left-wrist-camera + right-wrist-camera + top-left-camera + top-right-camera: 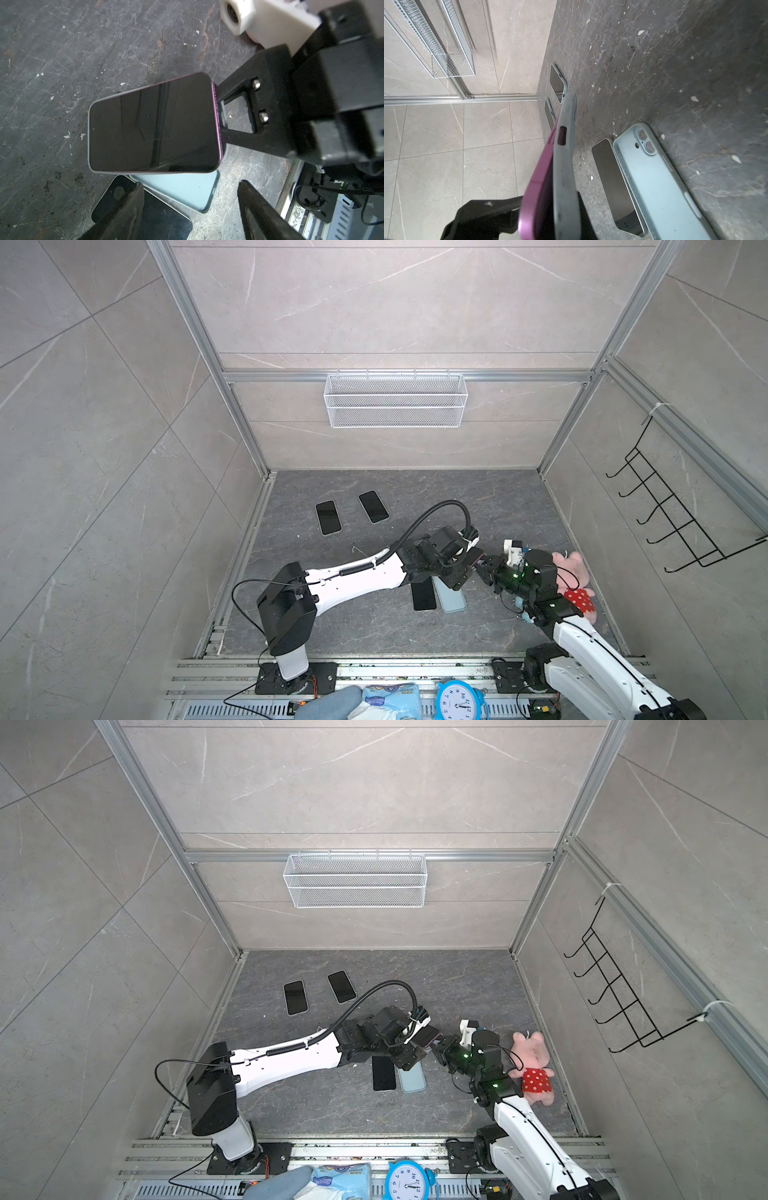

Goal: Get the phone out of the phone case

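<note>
A purple-edged phone (pixel 153 124) with a dark screen sits in a grey phone case (pixel 564 166) and is held above the table. My right gripper (pixel 548 207) is shut on one short end of it, with one finger between the phone and the case and the other on the case's back. At that end a dark gap shows between the phone (pixel 535 187) and the case. In both top views the phone (pixel 478 556) (pixel 430 1036) hangs between the two grippers. My left gripper (pixel 190 184) is open just beside the phone's long edge, with nothing between its fingers (pixel 255 207).
On the table below lie a black phone (pixel 424 597) and an empty light blue case (pixel 451 599). Two more phones (pixel 328 517) (pixel 373 506) lie at the back left. A pink plush pig (pixel 575 572) sits by the right wall, and a wire basket (pixel 395 400) hangs on the back wall.
</note>
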### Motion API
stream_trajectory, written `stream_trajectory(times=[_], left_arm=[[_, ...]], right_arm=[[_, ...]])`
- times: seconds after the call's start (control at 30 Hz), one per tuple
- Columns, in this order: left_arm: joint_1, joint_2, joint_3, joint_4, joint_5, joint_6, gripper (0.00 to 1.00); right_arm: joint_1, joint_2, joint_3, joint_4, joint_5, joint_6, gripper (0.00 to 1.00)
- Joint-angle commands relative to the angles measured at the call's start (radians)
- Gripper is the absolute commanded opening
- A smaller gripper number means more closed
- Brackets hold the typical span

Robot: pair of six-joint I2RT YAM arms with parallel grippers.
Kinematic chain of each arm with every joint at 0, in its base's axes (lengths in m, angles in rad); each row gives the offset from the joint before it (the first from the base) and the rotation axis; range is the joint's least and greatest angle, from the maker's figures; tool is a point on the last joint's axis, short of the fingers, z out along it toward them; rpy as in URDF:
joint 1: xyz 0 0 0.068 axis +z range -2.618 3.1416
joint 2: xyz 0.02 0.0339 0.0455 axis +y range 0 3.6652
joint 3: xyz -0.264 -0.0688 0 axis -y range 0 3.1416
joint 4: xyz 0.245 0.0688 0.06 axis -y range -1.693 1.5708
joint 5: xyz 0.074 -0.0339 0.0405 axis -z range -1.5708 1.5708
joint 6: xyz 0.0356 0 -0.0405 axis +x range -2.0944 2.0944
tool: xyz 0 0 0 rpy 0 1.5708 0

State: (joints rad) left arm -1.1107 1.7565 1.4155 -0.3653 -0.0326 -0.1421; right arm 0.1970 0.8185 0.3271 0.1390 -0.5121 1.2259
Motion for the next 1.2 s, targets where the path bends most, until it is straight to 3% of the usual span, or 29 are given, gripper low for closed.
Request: stream_trajectory(times=[0.0,0.23,0.43,0.6,1.17], left_arm=[[-0.005,0.008,0.051,0.014,-0.056,0.055,0.72],[-0.004,0.032,0.044,0.083,-0.127,0.054,0.69],[-0.006,0.025,0.045,0.122,-0.098,0.059,0.67],[-0.005,0.063,0.066,0.102,-0.135,0.072,0.64],[-0.073,0.172,0.136,-0.012,-0.404,0.211,0.49]], right_arm=[[0.002,-0.01,0.0,0.08,-0.006,-0.019,0.0],[0.006,0.001,-0.013,0.114,-0.015,-0.012,0.0],[0.01,0.015,-0.02,0.134,-0.019,-0.01,0.0],[0.016,0.018,-0.025,0.149,-0.017,-0.001,0.0],[0.051,0.036,-0.02,0.194,0.023,0.042,0.0]])
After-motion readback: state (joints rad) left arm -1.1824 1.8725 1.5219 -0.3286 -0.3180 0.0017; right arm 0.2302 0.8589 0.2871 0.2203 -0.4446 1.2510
